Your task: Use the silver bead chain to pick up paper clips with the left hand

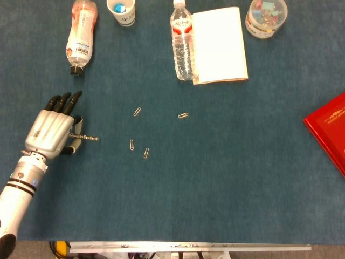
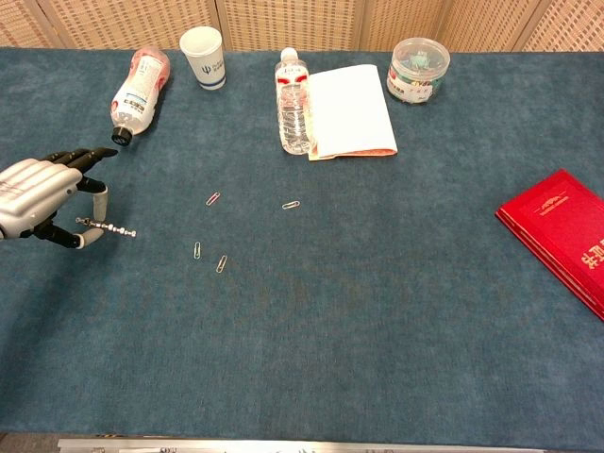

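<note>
Silver bead chain [image 1: 86, 138], pinched in my left hand [image 1: 51, 132], points its free end along the table toward the nearest paper clips [image 1: 138, 148], lying well apart rightward.

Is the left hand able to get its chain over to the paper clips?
Probably yes. The left hand holds the chain pointing toward the paper clips, and only bare table lies between them.

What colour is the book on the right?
The book is red with gold lettering, clearest in the chest view.
</note>
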Available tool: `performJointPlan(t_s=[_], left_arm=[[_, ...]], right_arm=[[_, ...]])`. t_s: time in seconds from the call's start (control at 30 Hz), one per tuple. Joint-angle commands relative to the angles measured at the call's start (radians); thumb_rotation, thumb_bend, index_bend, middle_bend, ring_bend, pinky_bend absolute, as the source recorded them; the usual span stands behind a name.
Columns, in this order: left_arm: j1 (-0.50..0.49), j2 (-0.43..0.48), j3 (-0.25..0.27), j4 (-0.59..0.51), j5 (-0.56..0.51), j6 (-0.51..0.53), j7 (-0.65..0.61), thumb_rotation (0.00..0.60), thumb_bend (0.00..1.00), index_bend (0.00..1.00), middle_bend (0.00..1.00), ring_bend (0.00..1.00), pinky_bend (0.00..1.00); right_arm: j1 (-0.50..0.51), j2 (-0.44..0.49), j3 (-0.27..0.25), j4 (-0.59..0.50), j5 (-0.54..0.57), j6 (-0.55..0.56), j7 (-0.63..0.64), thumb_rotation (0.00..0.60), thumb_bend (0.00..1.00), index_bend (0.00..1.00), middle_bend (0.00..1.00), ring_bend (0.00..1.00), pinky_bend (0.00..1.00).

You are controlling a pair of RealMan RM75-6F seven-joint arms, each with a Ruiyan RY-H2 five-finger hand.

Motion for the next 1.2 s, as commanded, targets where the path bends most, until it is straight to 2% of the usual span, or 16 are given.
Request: performJointPlan(t_s=[0.03,0.5,0.9,1.2], left_arm=[[-0.001,0.013,0.003,-0.034,0.012,0.015,0.033,0.6,0.36,0.56,0.0,0.0,0.09],[-0.032,0.001,-0.005,-0.143,0.021,0.015,0.158,0.6,0.36,0.57,0.0,0.0,0.09],[-0.064,-0.066,-0.02,-0.123,-0.032,-0.023,0.192,0.6,0.36,0.57,0.0,0.0,0.09],[-0.072,-0.079,-0.01,-0.132,-0.023,-0.019,0.199,0.6,0.36,0.57,0.0,0.0,0.09]], right_arm=[[-0.002,0.001,0.0,-0.001,-0.002,0.004,0.002,0.6,0.17,0.39,0.32,0.26,0.38],[-0.019,0.017,0.003,-0.012,-0.017,0.043,0.028,0.6,0.17,0.39,0.32,0.26,0.38],[-0.037,0.034,0.009,-0.02,-0.024,0.081,0.062,0.6,0.17,0.39,0.32,0.26,0.38],[-0.039,0.038,0.011,-0.02,-0.023,0.081,0.071,0.6,0.17,0.39,0.32,0.26,0.38]])
